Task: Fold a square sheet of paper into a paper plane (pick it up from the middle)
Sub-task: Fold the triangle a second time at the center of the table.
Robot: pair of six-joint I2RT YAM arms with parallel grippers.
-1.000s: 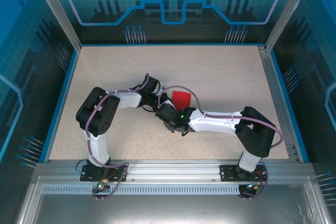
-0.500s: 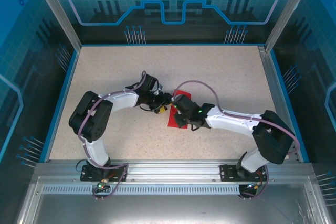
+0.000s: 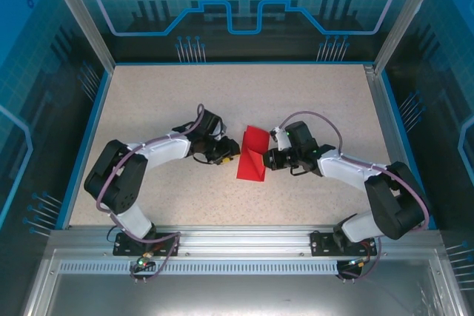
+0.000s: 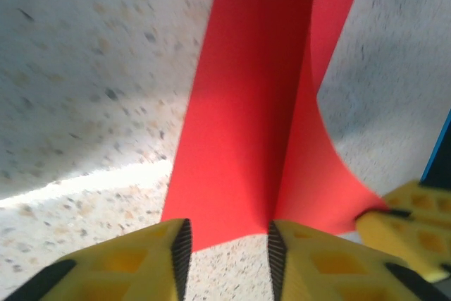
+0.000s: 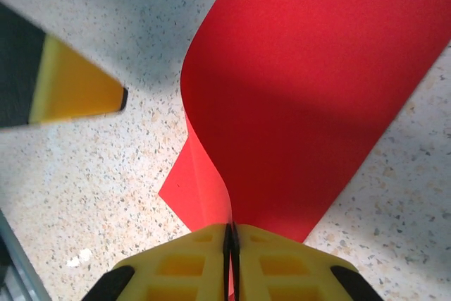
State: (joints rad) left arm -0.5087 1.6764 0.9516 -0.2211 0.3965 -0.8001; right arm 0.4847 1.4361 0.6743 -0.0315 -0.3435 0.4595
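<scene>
**Speckled counter (image 3: pixel 148 109): square sheet of paper (image 3: pixel 255 140) pinched up for a fold**

Blue-lit panels (image 3: pixel 244 5) walled a pale counter. The square sheet of paper lay near its middle, bright red, narrowed to a long strip, with one flap standing up off the surface. Both arms reached in from the near edge and met at the sheet, one on each side.

The right claw (image 5: pixel 231 239) was pressed together, clamped on the sheet's right-hand edge. In its wrist view the paper rose from the pinch in a smooth curl. That hold probably served to lift the flap so it could be carried over along a crease.

The left claw (image 4: pixel 225 244) had its fingers apart and held nothing. It sat low at the counter, with the sheet's left edge lying at the gap between them and a raised ridge of paper running away from the tips. It looked placed to pin or pinch the fold line while the other side was turned.

No pointed dart shape showed, so the paper plane seemed some folds away. Thin paper pulled from one side alone might slide or crease off line.
</scene>
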